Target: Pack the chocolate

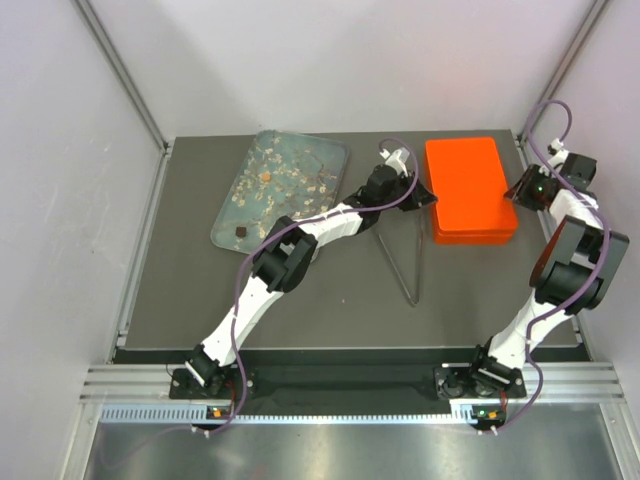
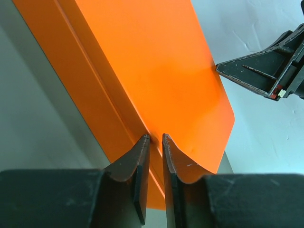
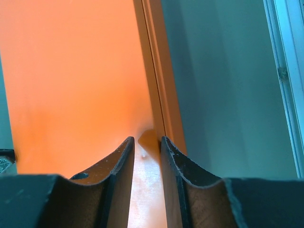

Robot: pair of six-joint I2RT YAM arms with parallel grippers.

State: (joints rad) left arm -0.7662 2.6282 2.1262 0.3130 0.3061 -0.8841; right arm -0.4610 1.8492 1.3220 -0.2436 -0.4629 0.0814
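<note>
The orange box (image 1: 468, 187) lies closed at the back right of the table. My left gripper (image 1: 416, 190) rests on its left edge, jaws nearly together with a thin gap. In the left wrist view its tips (image 2: 156, 138) touch the lid's rim (image 2: 142, 71). My right gripper (image 1: 521, 190) rests on the box's right edge. In the right wrist view its tips (image 3: 147, 140) sit astride the lid's rim. Neither holds anything. Chocolate bits (image 1: 285, 175) lie scattered on the clear tray (image 1: 335, 152), with one dark lump (image 1: 241, 232).
Thin metal tongs (image 1: 404, 256) lie on the dark mat in front of the box. White enclosure walls stand on both sides and behind. The mat's right edge runs close to my right arm (image 1: 570, 265).
</note>
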